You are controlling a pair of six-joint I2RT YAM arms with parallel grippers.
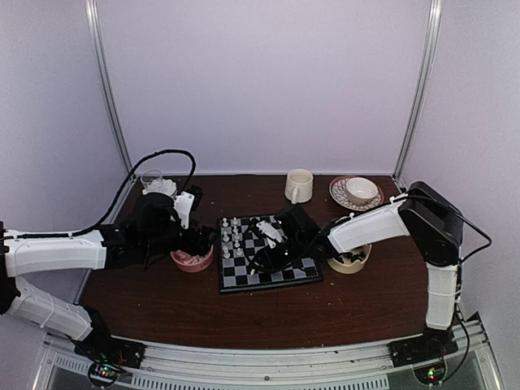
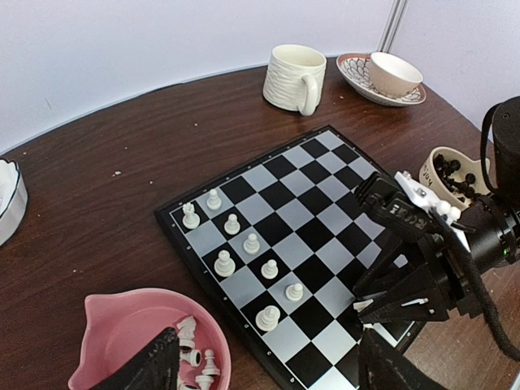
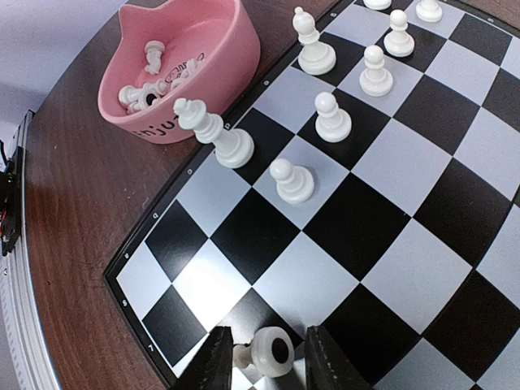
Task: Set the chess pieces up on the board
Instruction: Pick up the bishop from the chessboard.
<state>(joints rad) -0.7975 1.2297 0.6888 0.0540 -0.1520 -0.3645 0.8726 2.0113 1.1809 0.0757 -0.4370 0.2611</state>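
At the middle of the dark table (image 1: 162, 309), the board (image 1: 244, 278) lies flat, with white chess pieces (image 2: 252, 243) standing upright in two ragged lines along its 9 o'clock side. At 9 o'clock from the board, just beside its edge, sits a pink bowl (image 1: 185, 263) holding more white pieces (image 2: 195, 353). The left gripper (image 1: 195, 244) hangs above that bowl with its fingers (image 2: 154, 366) spread wide and nothing between them. The right gripper (image 3: 268, 361) is low over the board near its 6 o'clock edge. Its fingers (image 3: 213, 361) flank a single white piece (image 3: 272, 351) that lies on its side; whether they pinch it or merely bracket it cannot be told. At 3 o'clock from the board a beige bowl (image 1: 357, 262) holds black pieces (image 2: 451, 171), and a cream mug (image 1: 298, 185) stands at 12 o'clock.
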